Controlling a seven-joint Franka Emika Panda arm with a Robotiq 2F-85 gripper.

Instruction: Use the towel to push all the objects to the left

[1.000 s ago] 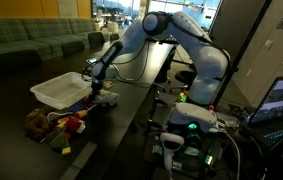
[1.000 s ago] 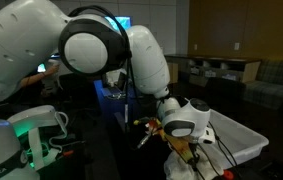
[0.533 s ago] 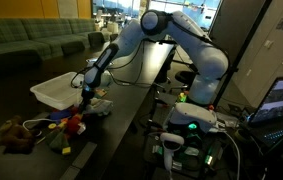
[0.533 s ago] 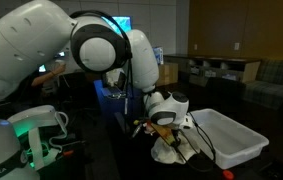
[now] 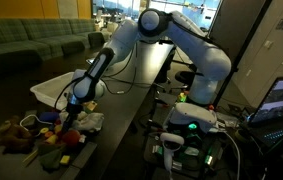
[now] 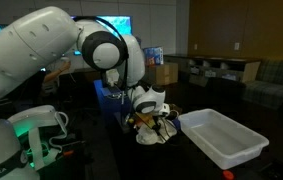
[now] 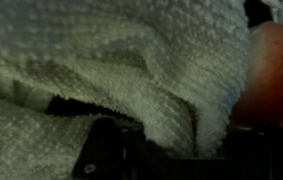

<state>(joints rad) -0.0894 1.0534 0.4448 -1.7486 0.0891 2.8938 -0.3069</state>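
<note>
So the claw (image 5: 71, 110) is down at table level with its nose buried in the towel (image 7: 111, 60). The wrist view is basically wall-to-wall white knit, so I honestly can't tell if the jaws are clamped on the cloth or just pressing into it. My guess is it's holding it, but that's only a guess. What's new: compared with a second ago the claw sits a good bit further from the white bin (image 6: 221, 145), which is fully uncovered now in an exterior view instead of half hidden behind the wrist. The towel (image 5: 89, 121) rides along with it, bunched on the dark table (image 5: 131, 105) right under and beside the claw. An orange-red object (image 7: 276, 70) is squashed against the towel's edge in the wrist view. The loose stuff is now further out too: the brown plush toy (image 5: 14, 135) is well clear of the bin, and the pile of small coloured toys (image 5: 56, 140) is just ahead of the towel. I'd say the sweep is working and is roughly midway, since the pile is moving as a group, though a few bits look scattered. Count-wise: one claw, one towel, one bin and one brown plush I'm sure of. The pile holds several small pieces (red, yellow and green all show), too tiny and jumbled to count properly.
</note>
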